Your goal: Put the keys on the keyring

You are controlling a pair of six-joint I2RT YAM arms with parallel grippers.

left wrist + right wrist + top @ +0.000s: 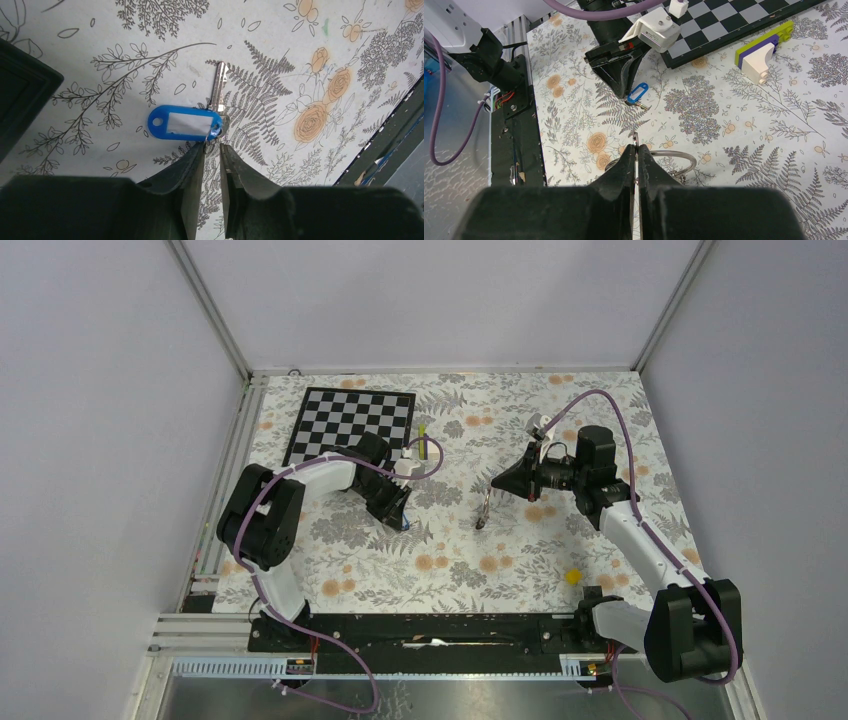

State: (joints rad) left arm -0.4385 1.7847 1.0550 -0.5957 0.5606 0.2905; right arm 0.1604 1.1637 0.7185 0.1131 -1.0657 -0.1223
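Note:
A key with a blue plastic tag (pixel 184 123) and a silvery blade lies flat on the floral cloth, just beyond the tips of my left gripper (pixel 212 146). That gripper's jaws stand a little apart with only cloth showing between them. From above, the blue key (pixel 407 525) shows under the left gripper (pixel 400 512). My right gripper (pixel 636 149) is shut on the keyring (pixel 684 159), a thin silvery wire loop that sticks out to the right of the fingers. The keyring (pixel 483 510) hangs below the right gripper (pixel 497 483) at mid-table.
A checkerboard (pixel 350 425) lies at the back left. A lime-green and white block (pixel 761 52) stands beside it, behind the left arm. A small yellow block (pixel 573 576) sits near the front right. Metal rails (pixel 230 440) edge the table on the left.

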